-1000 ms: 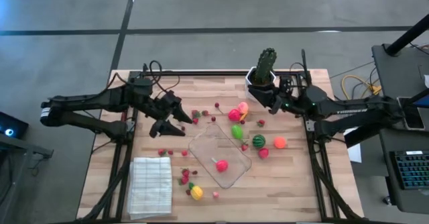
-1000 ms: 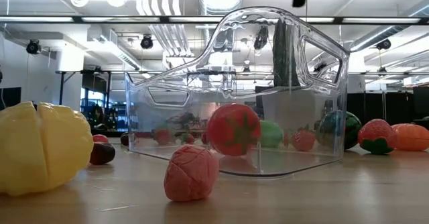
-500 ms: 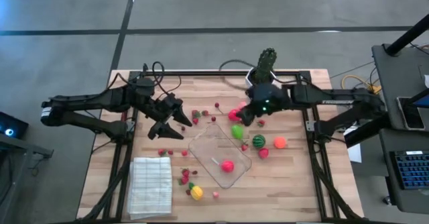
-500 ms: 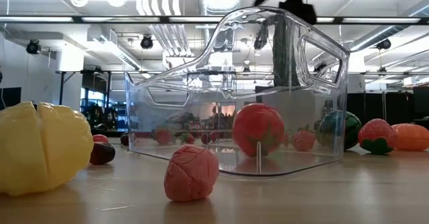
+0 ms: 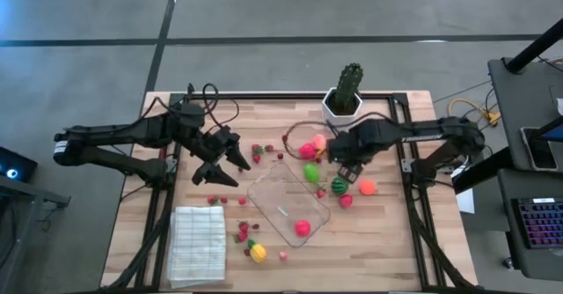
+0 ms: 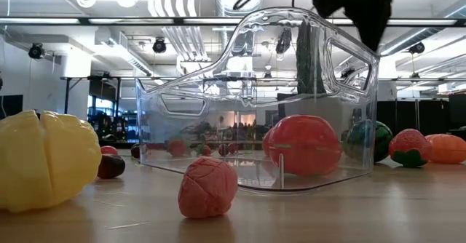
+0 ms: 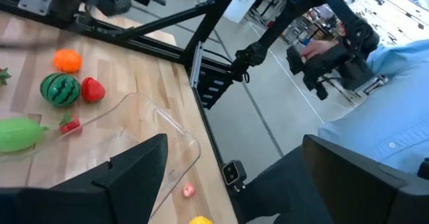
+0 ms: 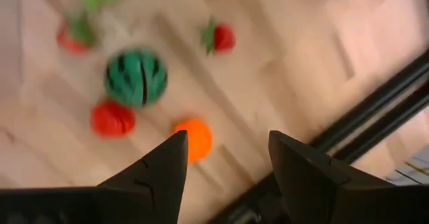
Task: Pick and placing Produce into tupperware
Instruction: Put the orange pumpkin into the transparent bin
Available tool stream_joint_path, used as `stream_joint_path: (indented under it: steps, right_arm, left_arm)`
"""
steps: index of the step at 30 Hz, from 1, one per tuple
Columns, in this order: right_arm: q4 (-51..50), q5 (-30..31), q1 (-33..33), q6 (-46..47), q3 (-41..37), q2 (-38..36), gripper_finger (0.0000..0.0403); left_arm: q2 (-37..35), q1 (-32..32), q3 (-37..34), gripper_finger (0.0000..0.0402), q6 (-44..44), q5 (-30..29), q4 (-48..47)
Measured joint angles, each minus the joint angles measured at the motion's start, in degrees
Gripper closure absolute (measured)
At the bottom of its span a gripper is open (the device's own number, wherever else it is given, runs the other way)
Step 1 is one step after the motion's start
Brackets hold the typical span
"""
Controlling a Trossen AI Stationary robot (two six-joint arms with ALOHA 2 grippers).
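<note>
The clear tupperware (image 5: pixel 283 197) lies mid-table with one red fruit (image 5: pixel 302 228) on its floor, which also shows in the low view (image 6: pixel 302 145). My right gripper (image 5: pixel 345 164) is open and empty above the striped melon ball (image 8: pixel 136 76), the orange piece (image 8: pixel 193 140) and a red piece (image 8: pixel 112 119). My left gripper (image 5: pixel 225 158) is open and empty, left of the tupperware. A green piece (image 5: pixel 310 172) and pink and yellow pieces (image 5: pixel 310 147) lie beyond the container. Small red berries (image 5: pixel 242 232) and a yellow fruit (image 5: pixel 257 253) lie by its near left side.
A cactus in a white pot (image 5: pixel 345 96) stands at the far edge behind my right arm. A white ribbed cloth (image 5: pixel 196 244) lies at the near left corner. A black frame rail (image 8: pixel 375 103) runs along the table's right edge. A person in a blue sleeve (image 7: pixel 395 70) stands beyond the table.
My right gripper has swung from beside the cactus toward the table's near edge, over the pink and yellow pieces, and now hangs above the melon ball. The red fruit has rolled across the tupperware's floor toward the near right corner. My left gripper has kept still.
</note>
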Motion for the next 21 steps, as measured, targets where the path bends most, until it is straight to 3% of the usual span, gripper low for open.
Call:
stream_joint_path:
  steps: [10, 15, 21]
  right_arm:
    - [5.58, -8.29, 4.80, 6.51, -17.19, -2.11, 0.0202]
    - [18.09, -12.36, 5.67, 12.35, -26.02, -5.56, 0.0202]
    - [24.34, -11.46, 5.65, 22.14, -31.93, -9.22, 0.0195]
  left_arm:
    - [-0.61, 0.04, -2.35, 0.0072, -1.57, 0.16, 3.97]
    - [-0.67, 0.04, -2.56, 0.0072, -3.00, 0.30, 4.54]
    - [-0.53, 0.04, -2.56, 0.0072, -4.62, 0.26, 4.73]
